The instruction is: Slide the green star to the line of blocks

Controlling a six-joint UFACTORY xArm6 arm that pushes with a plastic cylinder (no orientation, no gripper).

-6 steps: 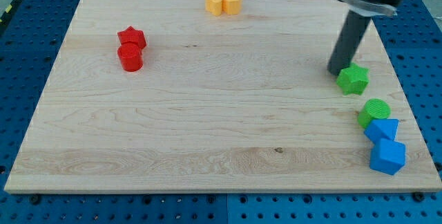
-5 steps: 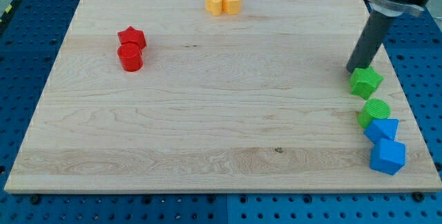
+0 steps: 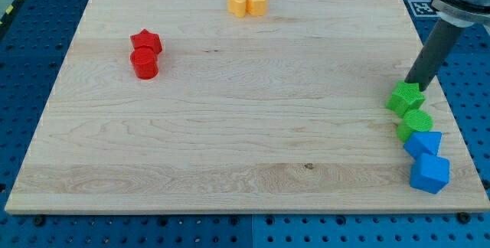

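– Where is our green star point(image 3: 405, 97) right now?

– It sits near the view's right edge of the wooden board point(image 3: 230, 125). It looks like it touches the green round block point(image 3: 414, 124) just below it. Under that come a blue block with a pointed top point(image 3: 423, 142) and a blue cube point(image 3: 429, 173). Those three make the line.

– And where is my tip point(image 3: 414, 85)?

– Right at the star's top edge, on the side facing the view's top and a bit to the right. We think it touches the star, but the gap is too small to be sure.

– Do we grab the star?

– No. We have no claw, only a straight dark rod. It cannot open or close, and it holds nothing. We can only push.

– How will the star move?

– We guess it is small, light and hard, so it should slide easily on the smooth wood. Its points may make it spin if we push off-centre, so we should push at its middle.

– Are we nearly done?

– We think so. The star looks joined to the line.

– What else is there?

– A red star point(image 3: 145, 41) touching a red round block point(image 3: 144, 63), and two yellow blocks point(image 3: 247, 3), well apart from us.
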